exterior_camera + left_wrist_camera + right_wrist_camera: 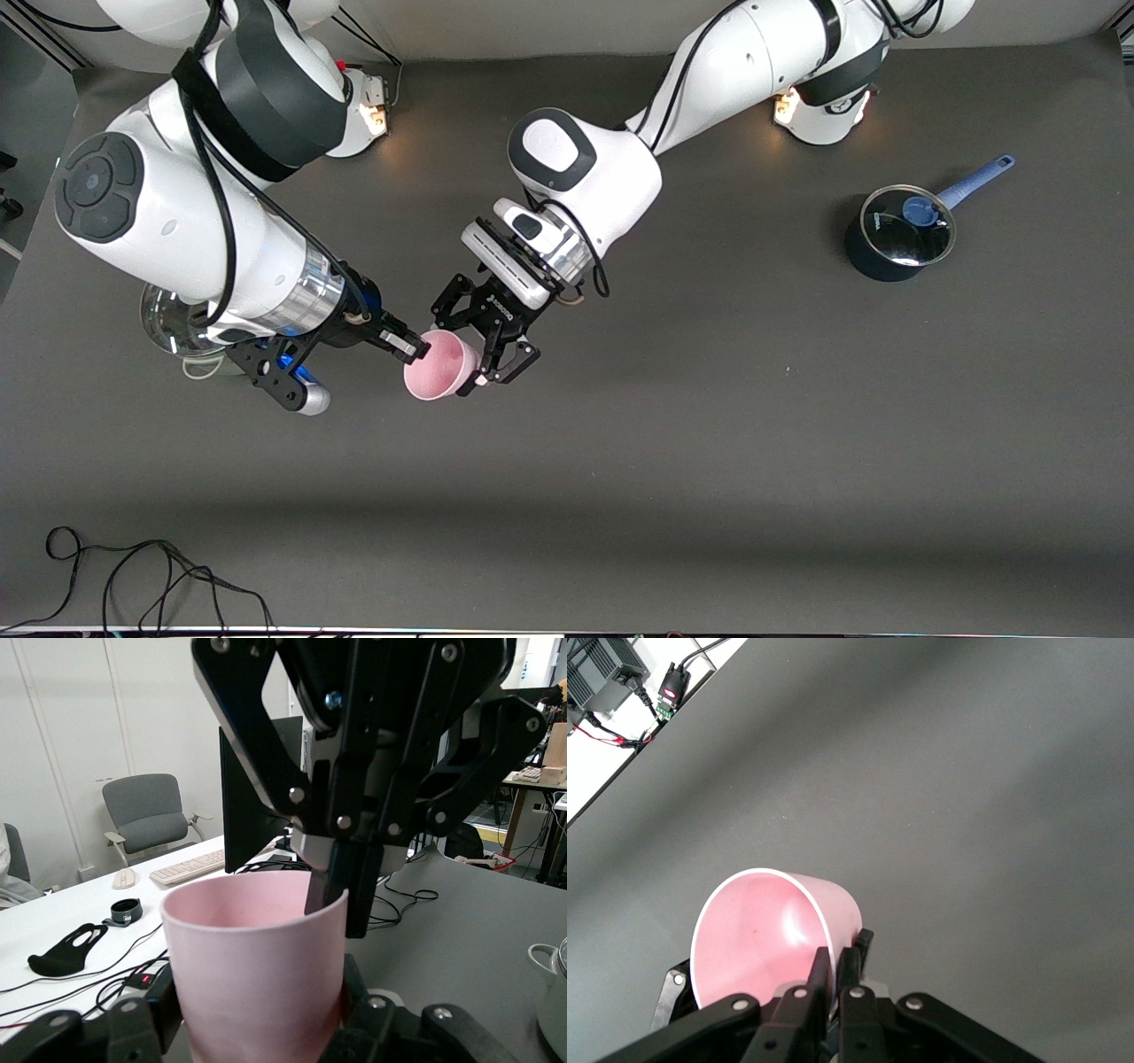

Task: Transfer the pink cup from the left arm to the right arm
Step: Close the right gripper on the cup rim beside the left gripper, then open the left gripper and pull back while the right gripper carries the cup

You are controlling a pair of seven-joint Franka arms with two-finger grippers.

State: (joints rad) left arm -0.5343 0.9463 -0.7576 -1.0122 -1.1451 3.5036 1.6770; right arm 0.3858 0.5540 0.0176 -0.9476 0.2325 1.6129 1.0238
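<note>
The pink cup [440, 365] hangs tilted above the middle of the table, mouth toward the front camera. My left gripper [463, 354] grips its lower body, with black fingers [166, 1014] pressed to both sides of the cup [257, 966]. My right gripper [415, 347] is shut on the cup's rim. In the right wrist view, one finger of the right gripper [837, 961] is inside the cup [757, 935] and one is outside. The left wrist view shows the right gripper [335, 890] pinching the rim from above.
A dark blue saucepan [897, 235] with a glass lid and a blue handle stands toward the left arm's end. A glass pot [170, 323] is partly hidden under the right arm. A black cable [133, 576] lies at the table edge nearest the front camera.
</note>
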